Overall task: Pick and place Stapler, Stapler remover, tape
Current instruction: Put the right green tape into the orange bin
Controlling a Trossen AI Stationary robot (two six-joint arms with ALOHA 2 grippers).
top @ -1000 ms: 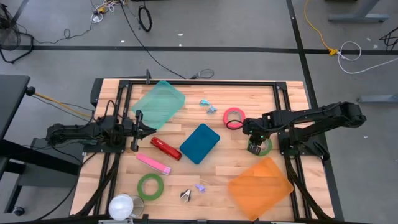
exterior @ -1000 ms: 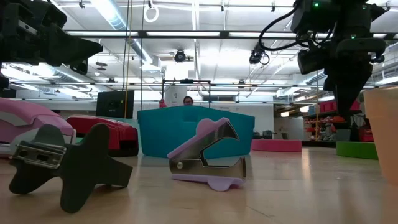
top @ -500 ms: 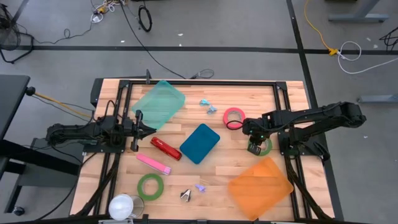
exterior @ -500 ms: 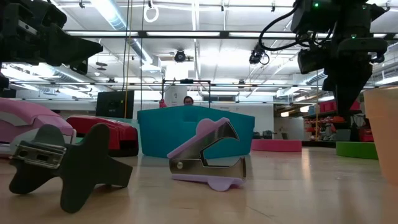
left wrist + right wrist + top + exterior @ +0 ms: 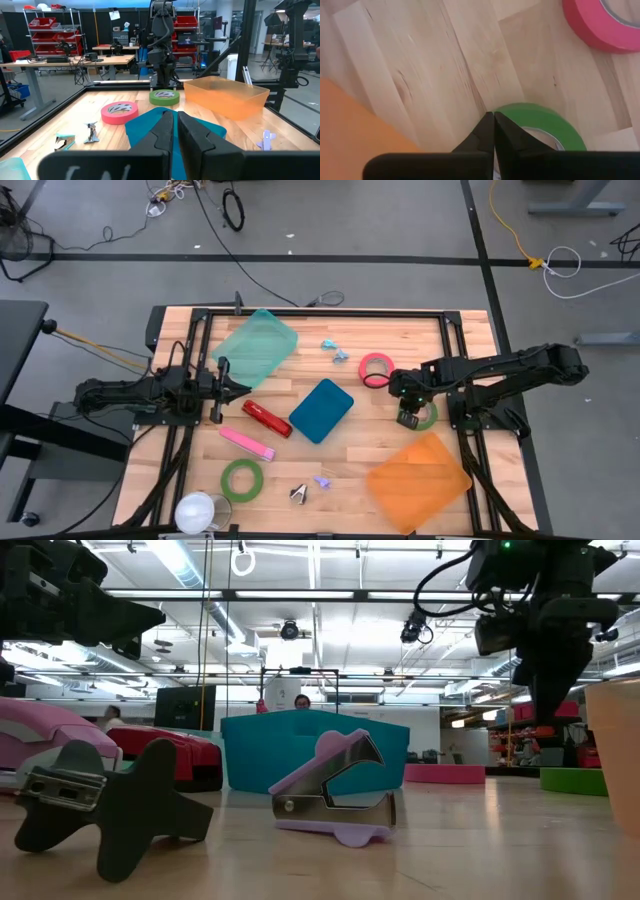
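My right gripper (image 5: 407,420) (image 5: 493,116) hangs shut, pointing steeply down, just above the near rim of a green tape roll (image 5: 545,120) (image 5: 427,418) lying flat at the table's right. The low view shows it raised off the table (image 5: 545,718). A pink tape roll (image 5: 376,357) lies farther back. A red stapler (image 5: 266,418) and a pink stapler (image 5: 247,443) lie left of centre, with another green tape roll (image 5: 242,468) nearer the front. Two staple removers (image 5: 299,494) (image 5: 322,481) rest near the front edge, two more (image 5: 329,345) (image 5: 341,355) at the back. My left gripper (image 5: 245,388) (image 5: 176,114) waits shut and level at the left.
A teal container (image 5: 256,347) stands at the back left, a blue one (image 5: 321,410) in the middle and an orange one (image 5: 418,480) at the front right. A white round object (image 5: 200,512) sits at the front left corner. The green tape roll at the right lies between the pink tape and the orange container.
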